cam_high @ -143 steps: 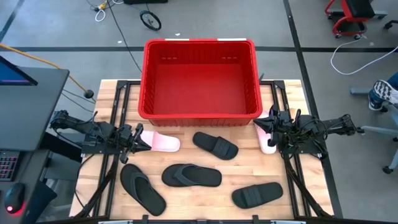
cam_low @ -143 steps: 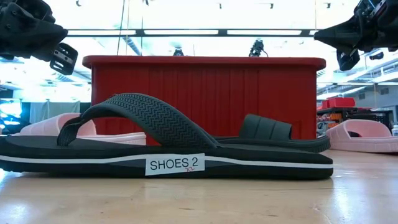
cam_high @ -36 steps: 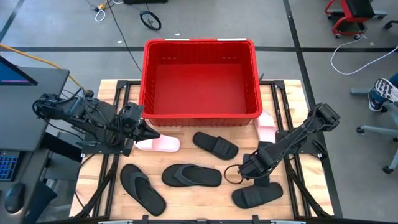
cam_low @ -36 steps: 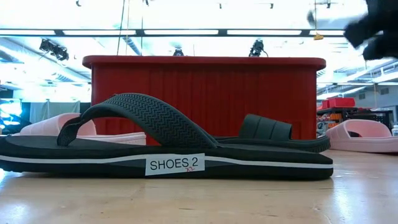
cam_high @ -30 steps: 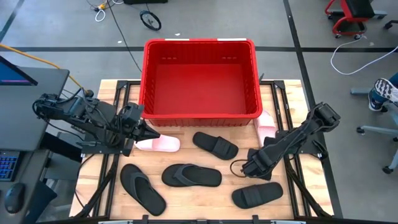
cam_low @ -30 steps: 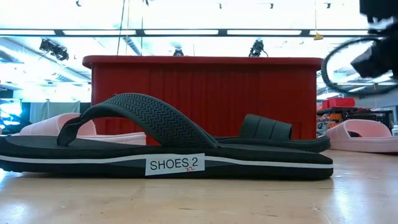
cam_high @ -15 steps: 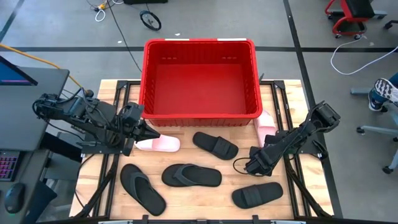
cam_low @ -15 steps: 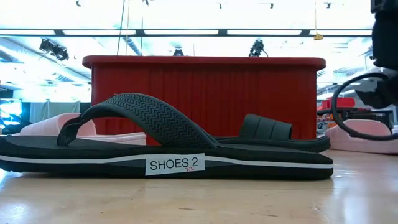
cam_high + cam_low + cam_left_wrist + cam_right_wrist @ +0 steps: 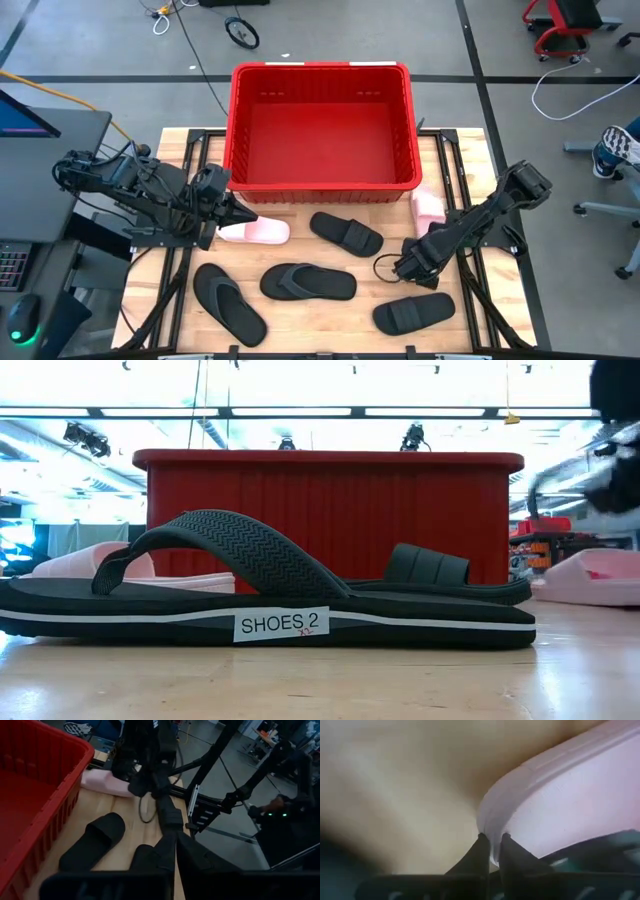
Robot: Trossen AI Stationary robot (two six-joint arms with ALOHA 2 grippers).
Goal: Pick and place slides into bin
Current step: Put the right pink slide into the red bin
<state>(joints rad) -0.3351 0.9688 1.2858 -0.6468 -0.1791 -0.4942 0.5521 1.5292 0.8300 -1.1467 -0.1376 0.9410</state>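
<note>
Since a moment ago, my right claw (image 9: pixel 492 851) has dragged the pink slide (image 9: pixel 428 206) toward 6 o'clock from the bin (image 9: pixel 322 180), fingers pinching its edge.

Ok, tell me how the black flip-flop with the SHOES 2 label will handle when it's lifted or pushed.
The flip-flop has a thin, long sole, so it would probably droop if lifted by one end. Its arched strap stands clear of the sole, likely a good hold. Lying flat on the table, it should slide, not tip.
</note>
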